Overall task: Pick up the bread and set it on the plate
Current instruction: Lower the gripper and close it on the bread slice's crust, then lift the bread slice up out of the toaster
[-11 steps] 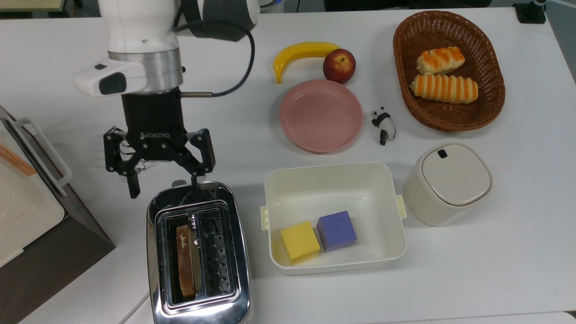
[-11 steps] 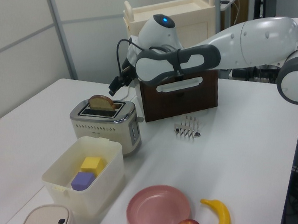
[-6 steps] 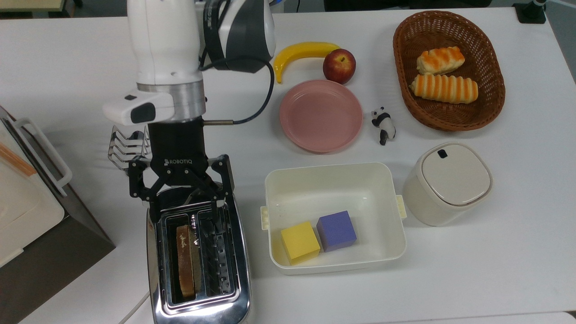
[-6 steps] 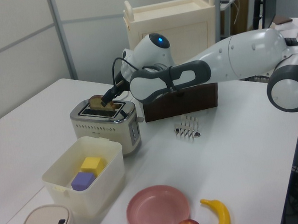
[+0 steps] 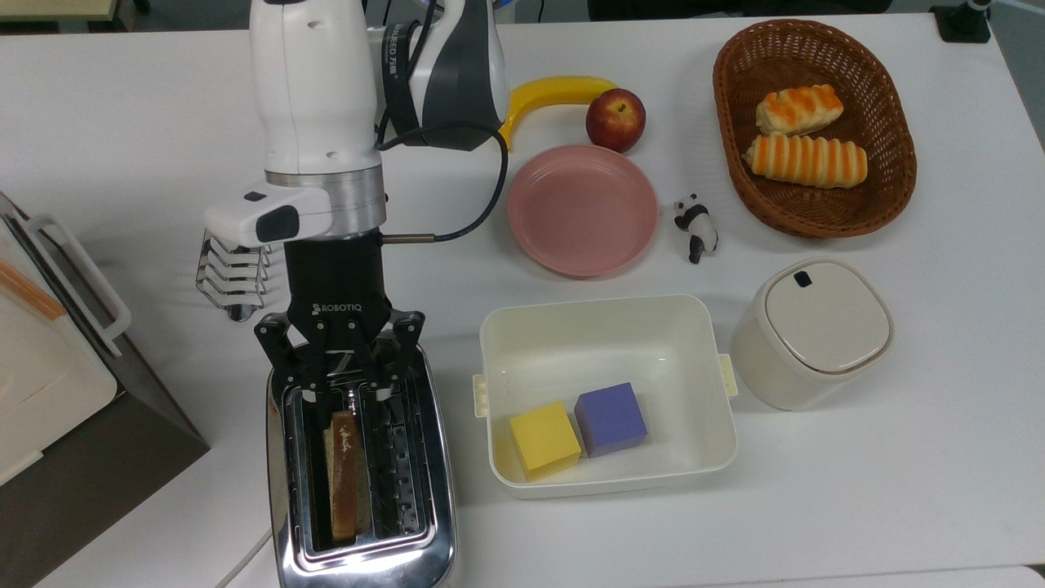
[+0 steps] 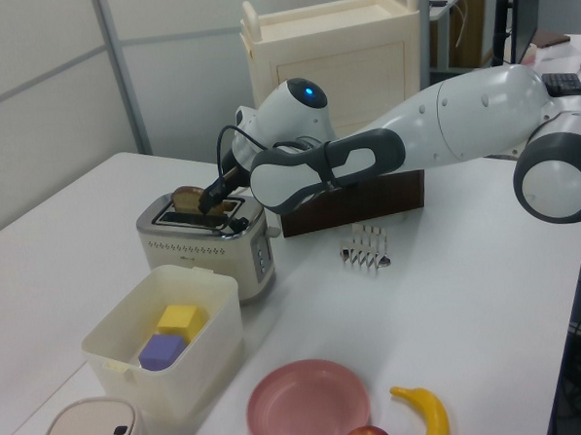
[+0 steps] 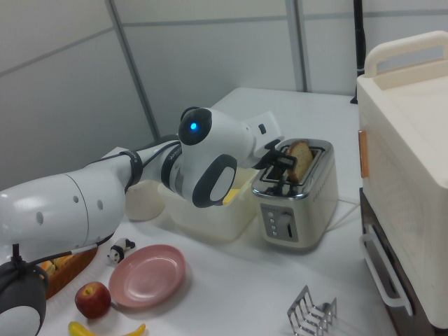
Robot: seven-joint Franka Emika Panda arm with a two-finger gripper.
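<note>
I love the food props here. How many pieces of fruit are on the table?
2: a yellow banana, partly hidden behind the robot arm, and a red apple beside it, just above the pink plate in the top view.

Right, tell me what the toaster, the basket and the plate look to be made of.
Toaster: polished metal, probably steel; its casing mirrors the surroundings. Basket: woven wicker or rattan, brown, with a visible weave. Plate: smooth matte pink, likely plastic or glazed ceramic; the look leaves that open.
</note>
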